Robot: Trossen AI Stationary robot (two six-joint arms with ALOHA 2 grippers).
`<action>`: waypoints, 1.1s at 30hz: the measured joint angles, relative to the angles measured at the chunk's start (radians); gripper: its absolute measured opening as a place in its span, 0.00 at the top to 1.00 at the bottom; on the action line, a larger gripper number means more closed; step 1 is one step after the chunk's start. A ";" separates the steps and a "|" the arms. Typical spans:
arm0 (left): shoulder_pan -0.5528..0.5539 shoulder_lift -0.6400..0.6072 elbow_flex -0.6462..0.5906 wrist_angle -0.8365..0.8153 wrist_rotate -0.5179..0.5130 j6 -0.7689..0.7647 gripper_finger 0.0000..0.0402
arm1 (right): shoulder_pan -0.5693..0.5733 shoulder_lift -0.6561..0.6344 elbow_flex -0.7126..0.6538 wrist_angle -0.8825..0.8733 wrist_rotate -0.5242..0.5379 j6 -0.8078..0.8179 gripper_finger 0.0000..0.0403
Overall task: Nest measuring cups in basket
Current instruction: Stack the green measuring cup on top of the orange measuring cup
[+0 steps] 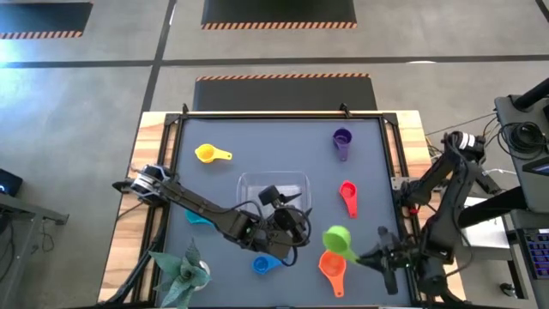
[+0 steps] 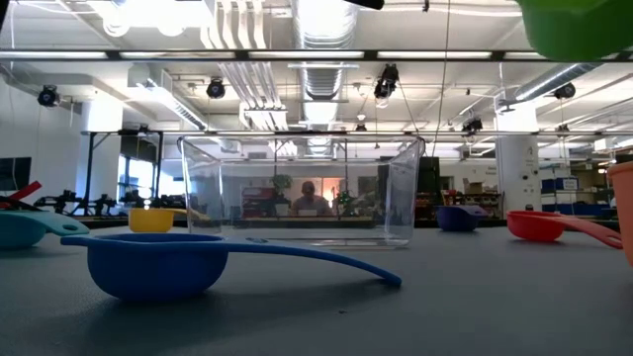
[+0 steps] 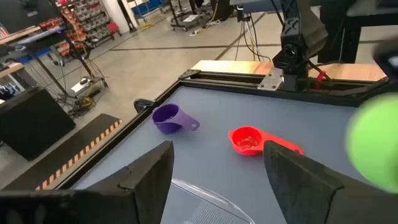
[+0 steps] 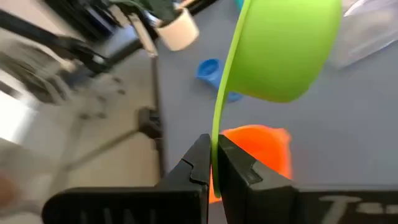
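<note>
The clear basket (image 1: 273, 190) (image 2: 302, 193) stands mid-table. My left gripper (image 1: 292, 225) (image 3: 217, 180) hangs open over its near edge and holds nothing. My right gripper (image 1: 367, 255) (image 4: 214, 163) is shut on the green cup (image 1: 337, 238) (image 4: 280, 50), which is in the air just above the orange cup (image 1: 333, 266) (image 4: 261, 149). On the table lie the blue cup (image 1: 264, 264) (image 2: 158, 262), the yellow cup (image 1: 210, 154), the purple cup (image 1: 342, 142) (image 3: 171, 118) and the red cup (image 1: 347, 196) (image 3: 249, 140). The teal cup (image 1: 197, 217) is partly under my left arm. My right gripper pinches the green cup's flat handle near its free end (image 4: 216, 140) between its two fingers. The fingers come about level from the table's right side and lie along the handle. The cup is lifted clear of the table, its bowl (image 2: 579, 25) held out beyond the fingertips.
A green artificial plant in a white pot (image 1: 182, 276) (image 4: 177, 28) stands at the near left corner. A raised frame (image 1: 283, 114) runs round the grey mat. Bare mat shows between the yellow cup and the purple cup. A person (image 2: 310, 198) sits far behind the table.
</note>
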 joint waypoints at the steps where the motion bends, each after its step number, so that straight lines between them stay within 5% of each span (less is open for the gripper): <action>1: 0.001 0.000 0.000 0.001 0.000 0.000 0.43 | 0.006 0.009 -0.028 0.086 0.001 -0.003 0.98; 6: 0.002 0.000 0.000 0.001 -0.001 0.000 0.43 | 0.028 0.060 -0.145 0.475 0.000 -0.015 0.98; 10: 0.001 0.000 0.000 -0.002 -0.001 0.000 0.43 | 0.042 0.114 -0.196 0.627 -0.002 0.013 0.98; 23: 0.002 0.000 0.000 -0.010 0.000 0.000 0.43 | 0.043 0.209 -0.239 0.649 -0.066 0.224 0.94; 33: 0.003 0.004 0.000 -0.011 0.000 0.000 0.43 | 0.042 0.180 -0.240 0.620 -0.136 0.154 0.63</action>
